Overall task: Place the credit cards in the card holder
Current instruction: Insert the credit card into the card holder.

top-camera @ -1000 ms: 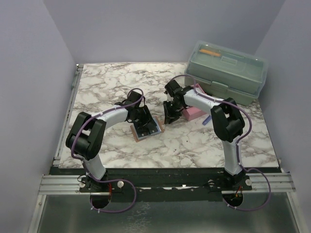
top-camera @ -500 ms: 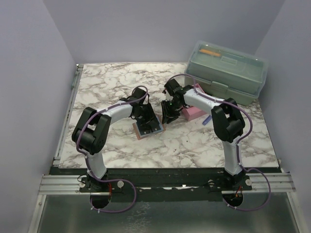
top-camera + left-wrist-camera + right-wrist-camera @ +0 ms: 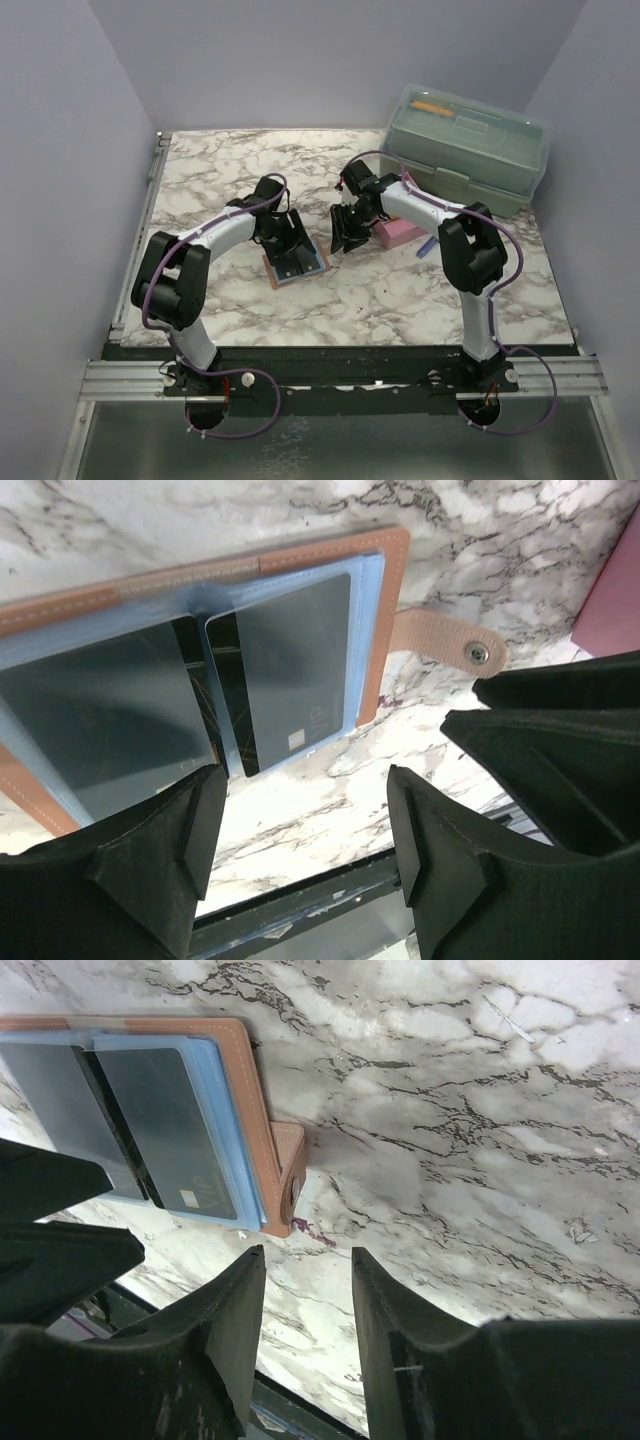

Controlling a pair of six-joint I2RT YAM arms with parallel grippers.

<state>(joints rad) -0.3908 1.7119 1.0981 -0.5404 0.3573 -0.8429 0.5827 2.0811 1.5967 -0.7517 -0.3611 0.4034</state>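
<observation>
Hovering low over the table (image 3: 220,170), our left gripper (image 3: 305,850) has its jaws apart and nothing between them; only marble and the dark table edge show through the gap. Just beyond its fingertips lies the holder (image 3: 395,570), opened flat, with its blue plastic sleeves facing up. Two dark cards (image 3: 290,670) sit inside these sleeves, side by side. The closing strap (image 3: 445,645) with its snap sticks out on the side toward the right gripper (image 3: 305,1330). That gripper is also spread and empty, and it hangs just beside the strap side of the holder without touching it. The two grippers are near each other but apart. Behind the right arm is the pink tray (image 3: 405,236); the arm covers most of it, so we cannot tell if more cards wait there. We see no loose card on the marble.

We judge that we are between two insertions, or near the end: the cards in view are already in their sleeves, and neither gripper carries anything. If other cards are left, the next move calls for the right gripper to pinch one by its thin edge, while the left one presses on the holder to stop it sliding. If none are left, we need to fold the holder and press the snap.
</observation>
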